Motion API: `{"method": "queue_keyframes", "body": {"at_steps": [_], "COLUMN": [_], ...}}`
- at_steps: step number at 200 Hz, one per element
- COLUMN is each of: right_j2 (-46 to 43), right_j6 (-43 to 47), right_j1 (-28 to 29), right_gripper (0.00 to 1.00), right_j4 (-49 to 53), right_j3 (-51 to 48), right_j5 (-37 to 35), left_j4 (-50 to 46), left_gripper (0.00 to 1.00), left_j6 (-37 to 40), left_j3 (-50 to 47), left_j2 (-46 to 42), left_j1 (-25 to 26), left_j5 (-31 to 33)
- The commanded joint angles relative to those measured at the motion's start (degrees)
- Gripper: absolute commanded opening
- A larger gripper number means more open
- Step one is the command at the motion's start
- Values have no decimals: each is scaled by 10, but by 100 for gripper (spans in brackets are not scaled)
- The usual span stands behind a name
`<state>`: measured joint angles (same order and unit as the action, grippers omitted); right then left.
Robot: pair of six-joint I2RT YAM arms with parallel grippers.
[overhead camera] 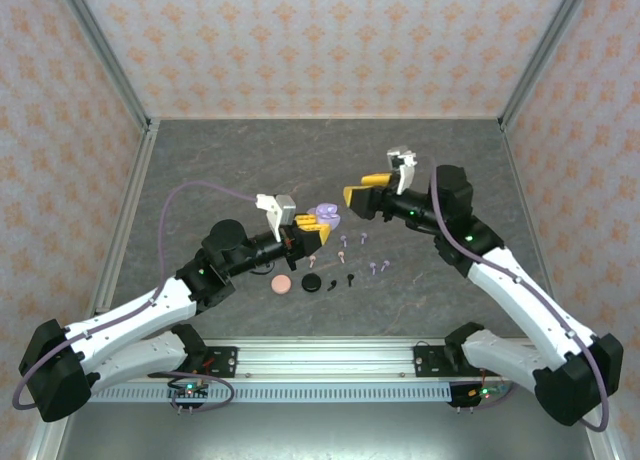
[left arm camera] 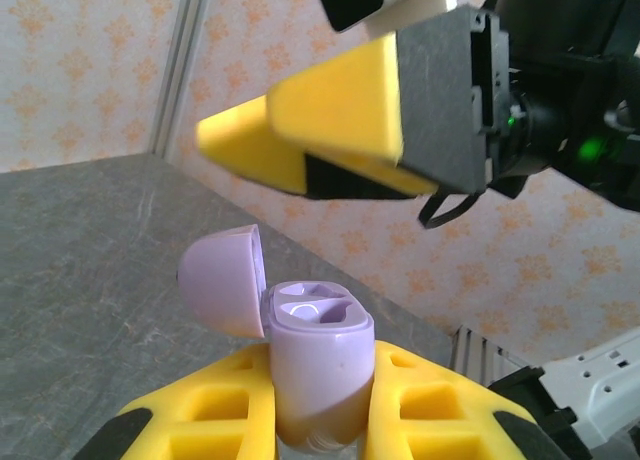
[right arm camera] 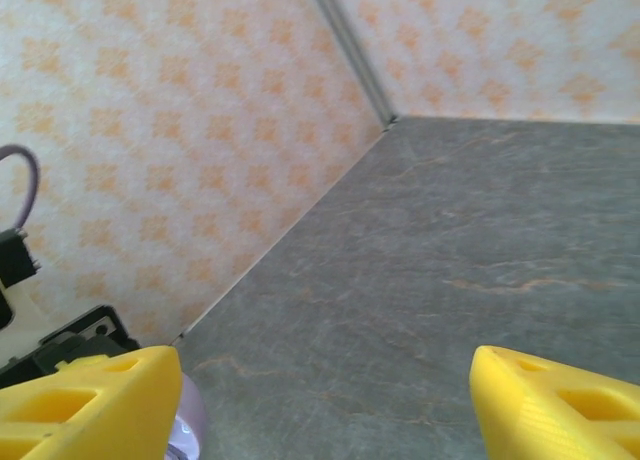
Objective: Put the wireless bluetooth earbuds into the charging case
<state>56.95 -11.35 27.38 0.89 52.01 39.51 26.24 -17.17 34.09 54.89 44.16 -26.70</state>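
My left gripper [overhead camera: 308, 230] is shut on a lavender charging case [overhead camera: 325, 217], held well above the table. In the left wrist view the case [left arm camera: 315, 355] stands upright between the yellow fingers [left arm camera: 215, 405]. Its lid [left arm camera: 222, 280] is swung open to the left and both sockets look empty. My right gripper [overhead camera: 355, 193] hovers open just right of and above the case, with nothing between its fingers [right arm camera: 90, 400]. It also looms over the case as the right gripper [left arm camera: 300, 145] in the left wrist view. Several lavender earbuds [overhead camera: 361, 238] lie on the table in front of the case.
A pale pink round case [overhead camera: 284, 283] and a black case [overhead camera: 314, 283] lie near the table's front, with a black earbud [overhead camera: 350, 278] beside them. A sliver of the lavender lid [right arm camera: 190, 420] shows by the right gripper's left finger. Patterned walls enclose the grey table [overhead camera: 250, 160].
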Motion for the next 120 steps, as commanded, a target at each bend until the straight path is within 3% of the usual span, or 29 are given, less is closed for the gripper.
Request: {"method": "queue_keyframes", "body": {"at_steps": [1, 61, 120], "right_j2": [-34, -47, 10], "right_j6": [7, -8, -30], "right_j1": [-15, -36, -37], "right_gripper": [77, 77, 76], "right_j4": [79, 203, 292], "right_j3": [17, -14, -45], "right_j5": [-70, -162, -199], "left_j4": [-7, -43, -64], "left_gripper": [0, 0, 0], "left_j6": [57, 196, 220], "left_j3": [14, -4, -12], "left_j2": [-7, -47, -81], "left_j1": [5, 34, 34], "left_j5": [2, 31, 28]}}
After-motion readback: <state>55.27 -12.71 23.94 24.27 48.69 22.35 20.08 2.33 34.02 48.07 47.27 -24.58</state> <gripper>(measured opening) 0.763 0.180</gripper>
